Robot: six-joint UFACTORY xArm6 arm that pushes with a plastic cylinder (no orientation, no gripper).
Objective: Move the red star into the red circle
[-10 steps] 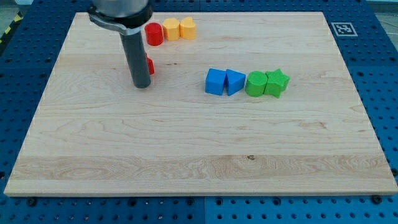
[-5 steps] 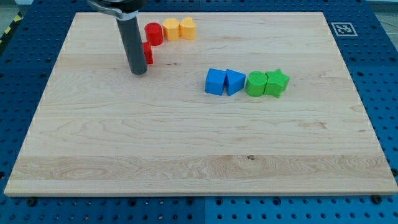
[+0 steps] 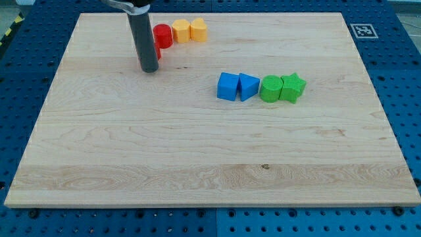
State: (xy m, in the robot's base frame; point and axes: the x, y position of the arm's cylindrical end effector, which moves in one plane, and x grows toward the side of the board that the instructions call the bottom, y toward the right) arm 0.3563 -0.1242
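The red circle block stands near the board's top edge, at the left end of a row with two yellow blocks. The red star is mostly hidden behind my rod; only a red sliver shows at the rod's right side, just below and left of the red circle, and seems to touch it. My tip rests on the board right at the star's lower left side.
A yellow-orange block and a yellow block sit right of the red circle. A blue cube, a blue wedge-like block, a green round block and a green star form a row mid-board.
My tip has moved toward the view's top, pushing the red star up to the red circle. The other blocks have not moved.
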